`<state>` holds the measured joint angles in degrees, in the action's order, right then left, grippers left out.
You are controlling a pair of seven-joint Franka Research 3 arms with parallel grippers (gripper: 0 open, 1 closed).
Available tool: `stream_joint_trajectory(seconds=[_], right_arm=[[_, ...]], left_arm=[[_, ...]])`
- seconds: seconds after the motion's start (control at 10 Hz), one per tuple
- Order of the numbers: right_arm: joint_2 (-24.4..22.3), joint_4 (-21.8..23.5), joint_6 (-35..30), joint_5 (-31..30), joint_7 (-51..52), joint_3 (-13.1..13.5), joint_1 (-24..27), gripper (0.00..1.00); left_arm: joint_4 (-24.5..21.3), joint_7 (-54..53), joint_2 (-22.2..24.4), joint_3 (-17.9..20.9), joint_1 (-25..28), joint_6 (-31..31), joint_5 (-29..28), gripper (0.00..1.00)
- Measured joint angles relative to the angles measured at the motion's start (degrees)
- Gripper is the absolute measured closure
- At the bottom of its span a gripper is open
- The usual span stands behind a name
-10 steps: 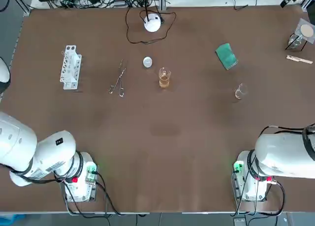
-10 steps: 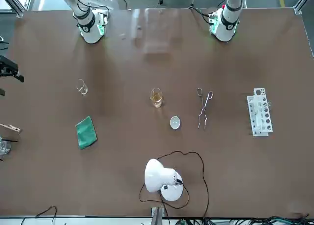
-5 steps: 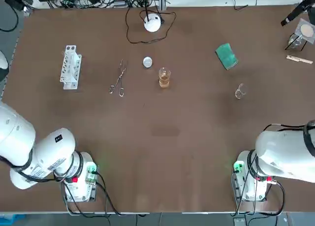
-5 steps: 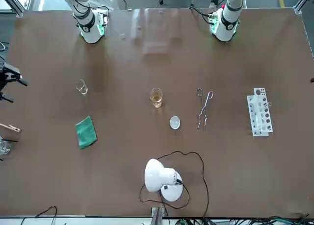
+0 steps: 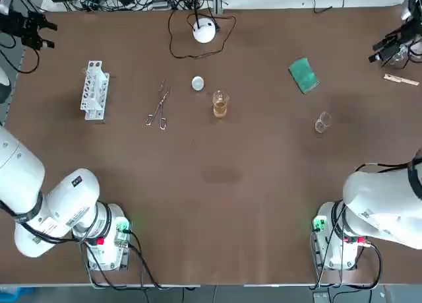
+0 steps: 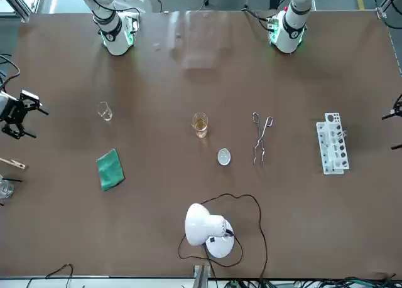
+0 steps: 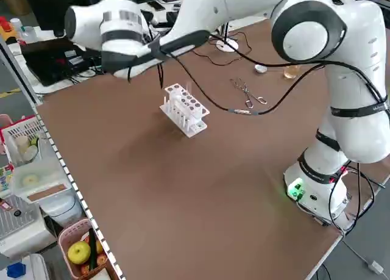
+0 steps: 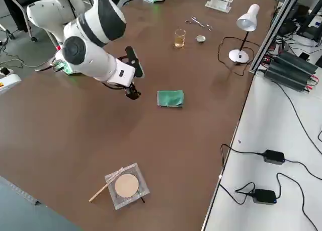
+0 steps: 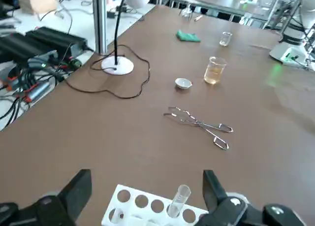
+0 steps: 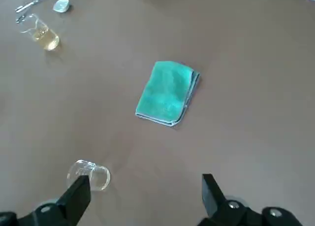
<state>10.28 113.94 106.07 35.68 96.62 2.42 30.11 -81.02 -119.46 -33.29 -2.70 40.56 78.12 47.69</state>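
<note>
White plastic test-tube rack (image 5: pixel 93 90), perforated block, one clear tube (image 9: pixel 178 199) upright in it; stands at the left of the brown table (image 5: pixel 217 177). Left claw (image 5: pixel 31 27) hovers near it, fingers apart, empty. Right claw (image 5: pixel 390 45), likewise spread and empty, hangs near a small glass beaker (image 5: pixel 321 123) and a folded green cloth (image 5: pixel 303 75). Advice: centre over slick, thin glass; close gently.

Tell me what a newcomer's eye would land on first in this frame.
The left gripper hangs open out at the far left, close to the white test-tube rack with one tube in it. The right gripper hangs open at the far right, near the green cloth and a small empty beaker. In the middle stands a beaker of amber liquid, with metal tongs lying to one side.
</note>
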Motion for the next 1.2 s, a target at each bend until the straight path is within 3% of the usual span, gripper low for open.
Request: stream_joint_trajectory(seconds=[0.6, 0.9, 1.2], right_arm=[[13.0, 4.3, -2.6, 11.0, 31.3, 0.0, 5.8, 0.00], [17.8, 4.4, -5.1, 11.9, 43.1, 0.0, 6.6, 0.00], [18.9, 4.4, -6.6, 12.2, 55.2, 0.0, 7.2, 0.00]], left_arm=[[-0.1, -15.9, -14.2, -0.2, 2.0, -4.9, 4.9, 0.02], [-0.8, -18.3, -17.6, -0.2, 2.1, -6.2, 5.8, 0.06], [-3.2, -20.0, -18.3, -0.2, 2.2, -6.3, 7.0, 0.20]])
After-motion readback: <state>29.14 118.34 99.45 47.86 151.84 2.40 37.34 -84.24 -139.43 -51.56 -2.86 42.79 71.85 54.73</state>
